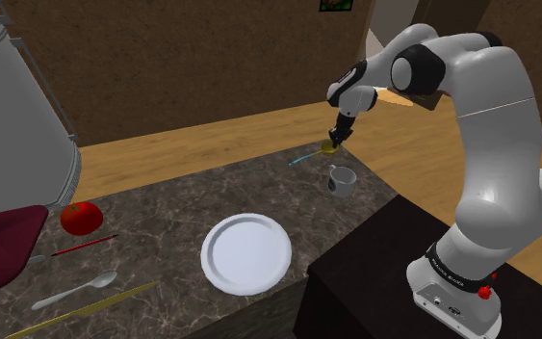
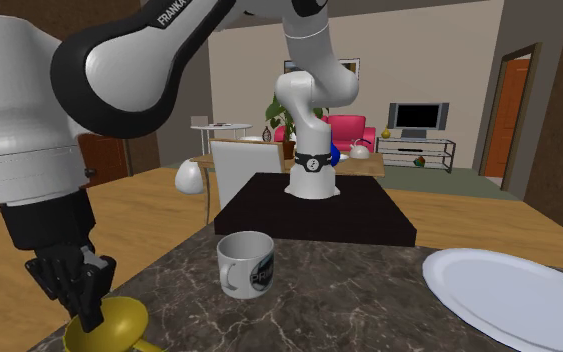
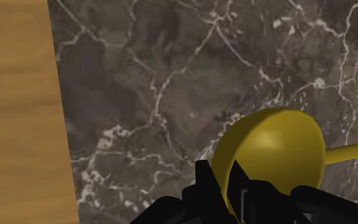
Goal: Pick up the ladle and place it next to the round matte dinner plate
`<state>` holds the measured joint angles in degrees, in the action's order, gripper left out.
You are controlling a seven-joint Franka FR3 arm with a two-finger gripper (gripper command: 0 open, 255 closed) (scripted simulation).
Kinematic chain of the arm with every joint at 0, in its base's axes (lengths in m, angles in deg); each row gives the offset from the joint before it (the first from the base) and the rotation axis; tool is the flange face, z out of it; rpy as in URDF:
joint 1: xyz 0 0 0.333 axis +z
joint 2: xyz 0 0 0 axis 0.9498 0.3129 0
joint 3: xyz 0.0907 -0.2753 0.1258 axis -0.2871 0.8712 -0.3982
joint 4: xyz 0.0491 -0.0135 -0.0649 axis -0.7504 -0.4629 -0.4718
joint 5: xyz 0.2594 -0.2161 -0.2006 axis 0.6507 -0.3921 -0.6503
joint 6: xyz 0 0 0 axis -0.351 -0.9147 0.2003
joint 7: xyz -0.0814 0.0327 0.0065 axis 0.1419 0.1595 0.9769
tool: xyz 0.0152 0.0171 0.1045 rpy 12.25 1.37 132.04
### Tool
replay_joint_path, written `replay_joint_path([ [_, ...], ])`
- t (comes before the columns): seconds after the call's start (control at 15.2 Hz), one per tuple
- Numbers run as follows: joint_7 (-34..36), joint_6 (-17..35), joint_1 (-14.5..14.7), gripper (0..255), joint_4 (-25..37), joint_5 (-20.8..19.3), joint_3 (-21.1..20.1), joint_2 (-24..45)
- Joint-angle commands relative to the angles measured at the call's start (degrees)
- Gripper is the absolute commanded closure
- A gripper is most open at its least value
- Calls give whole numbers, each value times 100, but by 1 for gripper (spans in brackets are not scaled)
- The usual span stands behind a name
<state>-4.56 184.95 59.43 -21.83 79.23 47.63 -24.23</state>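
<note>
The ladle (image 1: pixel 327 147) has a yellow bowl and a thin handle, and it lies at the far edge of the dark marble table (image 1: pixel 172 207). My black gripper (image 1: pixel 339 135) reaches down onto it, shut on the rim of the ladle's bowl (image 3: pixel 273 146). In the wrist view the gripper (image 3: pixel 220 170) pinches that rim, and the handle runs off to the side. From the second exterior view the gripper (image 2: pixel 84 312) grips the ladle (image 2: pixel 121 320) near the table's corner. The round white plate (image 1: pixel 246 252) lies well toward the front edge, and its rim shows as plate (image 2: pixel 514 290).
A white mug (image 1: pixel 341 179) with a dark logo stands between the ladle and the plate, seen as mug (image 2: pixel 246 263). At the shoulder view's left lie a red tomato (image 1: pixel 82 218), a silver spoon (image 1: pixel 76 289) and a long yellow utensil (image 1: pixel 86 308). A large grey appliance (image 1: pixel 18 125) stands behind them.
</note>
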Motion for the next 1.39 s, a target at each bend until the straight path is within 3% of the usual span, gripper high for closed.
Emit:
replay_joint_path([
  [0.0, 46, -83, 38, 255, -40, -43, 35, -126],
  [1.19, 357, -942, 207, 255, -8, -423, 302, -993],
  [1.32, 574, -838, 418, 255, -178, -446, 264, -1101],
])
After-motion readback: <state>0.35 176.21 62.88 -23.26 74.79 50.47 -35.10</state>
